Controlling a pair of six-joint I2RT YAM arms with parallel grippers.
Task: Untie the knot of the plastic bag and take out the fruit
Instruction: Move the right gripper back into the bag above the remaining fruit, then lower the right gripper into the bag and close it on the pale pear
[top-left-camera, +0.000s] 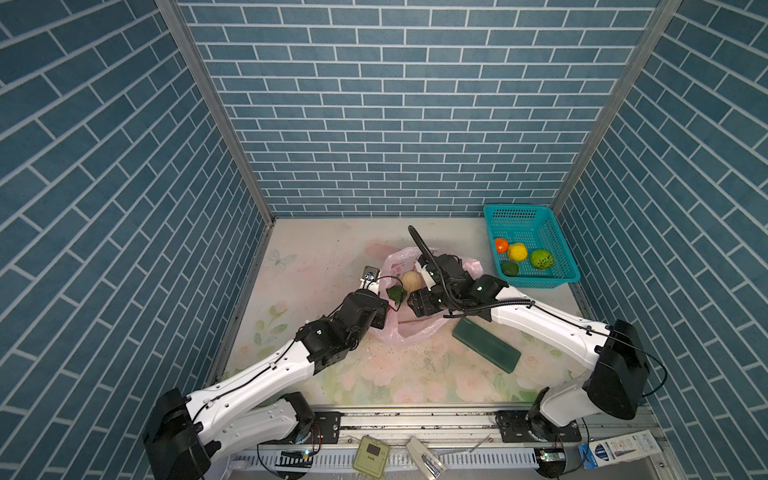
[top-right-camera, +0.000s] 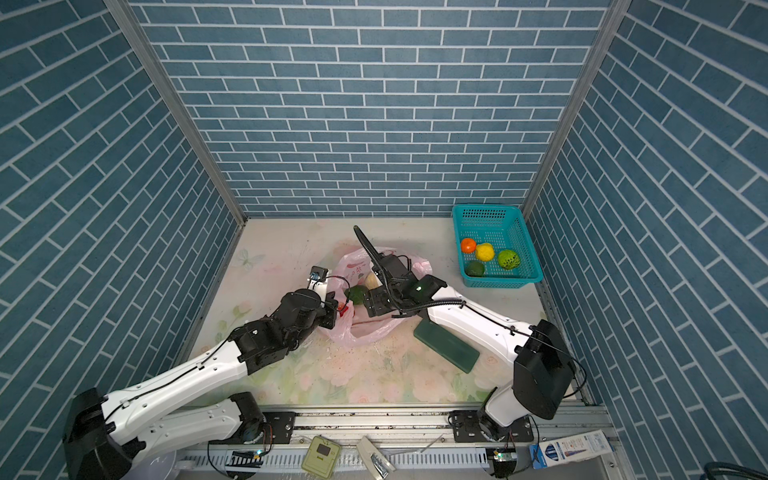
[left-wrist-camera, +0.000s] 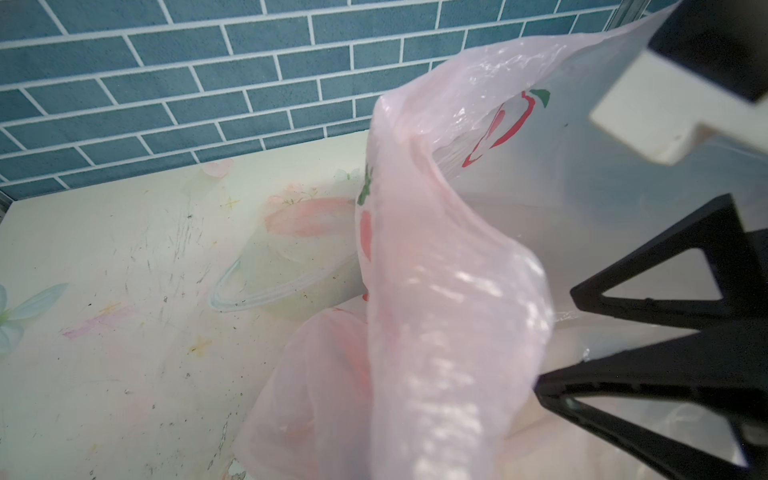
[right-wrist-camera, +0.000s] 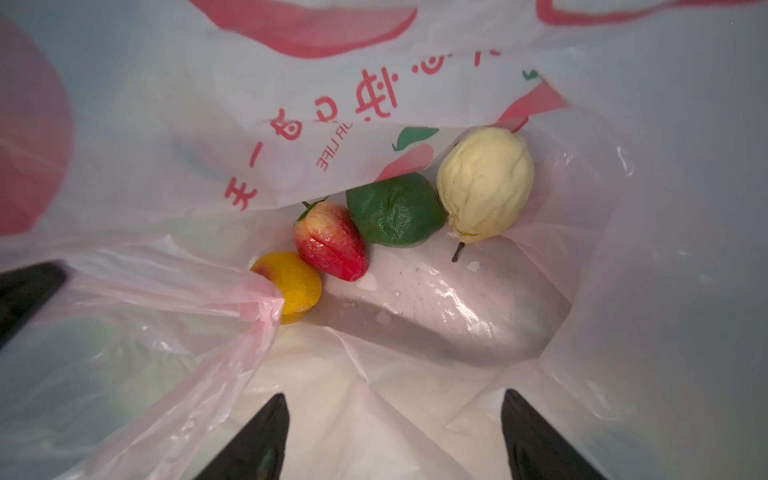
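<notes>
Black fingertips (right-wrist-camera: 270, 432) of the right gripper (right-wrist-camera: 395, 397) gape empty inside the untied translucent pink plastic bag (right-wrist-camera: 415, 83), whose rim the left gripper (left-wrist-camera: 557, 338) pinches. Cream, green, red and yellow toy fruits (right-wrist-camera: 395, 212) lie at its bottom. Fruit removal is in hand; next, descend and close round one.

R hand (right-wrist-camera: 395, 392) splayed inside bag (right-wrist-camera: 665, 208), 4 fruit (right-wrist-camera: 395, 210) ahead.

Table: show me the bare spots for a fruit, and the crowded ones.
Free: the back-left corner between the bag and the left wall, and the front strip between the green block and the rail. Crowded: the middle around the bag.
</notes>
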